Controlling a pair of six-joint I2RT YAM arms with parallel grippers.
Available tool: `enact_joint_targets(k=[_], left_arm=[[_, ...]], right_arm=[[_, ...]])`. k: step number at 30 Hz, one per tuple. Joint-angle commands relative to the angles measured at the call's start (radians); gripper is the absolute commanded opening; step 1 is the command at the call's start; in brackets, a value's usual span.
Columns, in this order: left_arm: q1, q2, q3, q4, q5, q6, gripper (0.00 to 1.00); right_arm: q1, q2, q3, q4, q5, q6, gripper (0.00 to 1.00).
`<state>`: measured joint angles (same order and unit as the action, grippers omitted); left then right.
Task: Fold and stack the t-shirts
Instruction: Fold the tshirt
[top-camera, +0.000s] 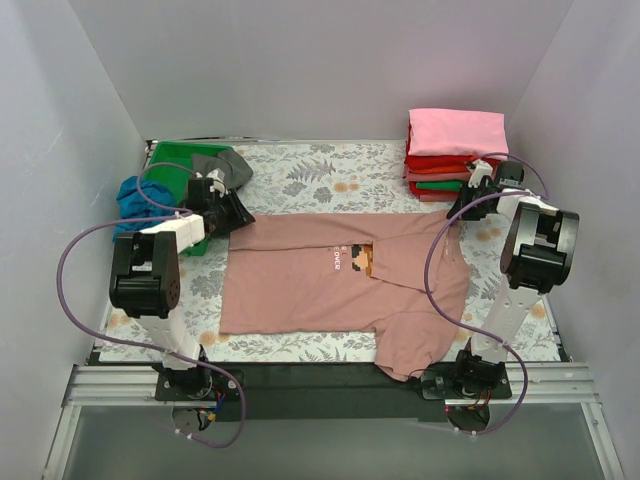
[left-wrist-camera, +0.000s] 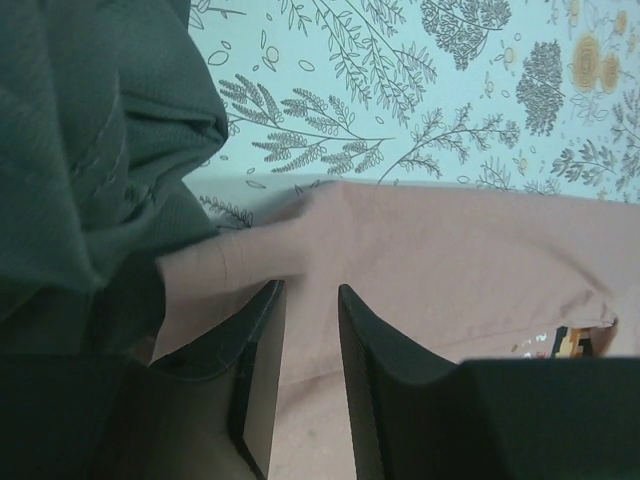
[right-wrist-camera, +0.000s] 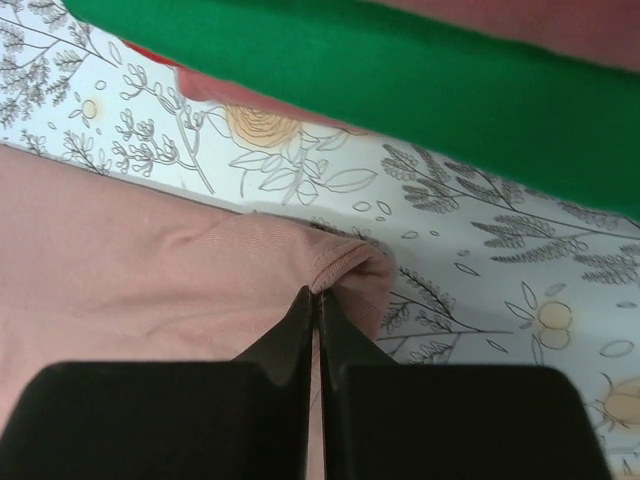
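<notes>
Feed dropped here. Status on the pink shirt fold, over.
Right gripper shut on far corner of dusty-pink shirt. Left gripper open, over opposite corner. Grey tee crowding left side.

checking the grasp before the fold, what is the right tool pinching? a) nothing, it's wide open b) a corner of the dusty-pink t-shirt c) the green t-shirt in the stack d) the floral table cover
b: in the right wrist view the right tool is shut on a bunched corner of the dusty-pink t-shirt, clear of the green t-shirt beyond it.
</notes>
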<state>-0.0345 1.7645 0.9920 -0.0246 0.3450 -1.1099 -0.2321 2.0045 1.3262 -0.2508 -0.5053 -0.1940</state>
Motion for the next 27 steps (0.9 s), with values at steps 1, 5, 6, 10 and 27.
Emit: enact_joint_targets(k=[1,5,6,10,27], left_arm=[[-0.021,0.035,0.062,0.018,-0.011,-0.001,0.26],[-0.027,0.111,0.102,0.009,-0.034,-0.007,0.24],[-0.03,0.122,0.108,0.008,-0.041,-0.008,0.24],[-0.038,0.162,0.142,0.006,-0.038,-0.013,0.24],[-0.054,0.282,0.372,-0.107,-0.077,0.038,0.25]], right_arm=[[-0.035,-0.075,-0.025,0.096,0.047,0.031,0.01],[-0.084,-0.087,-0.041,0.12,0.06,0.044,0.01],[-0.088,-0.082,-0.041,0.119,0.059,0.038,0.01],[-0.102,-0.069,-0.035,0.12,0.048,0.031,0.01],[-0.098,0.016,0.206,-0.011,0.011,-0.03,0.31]])
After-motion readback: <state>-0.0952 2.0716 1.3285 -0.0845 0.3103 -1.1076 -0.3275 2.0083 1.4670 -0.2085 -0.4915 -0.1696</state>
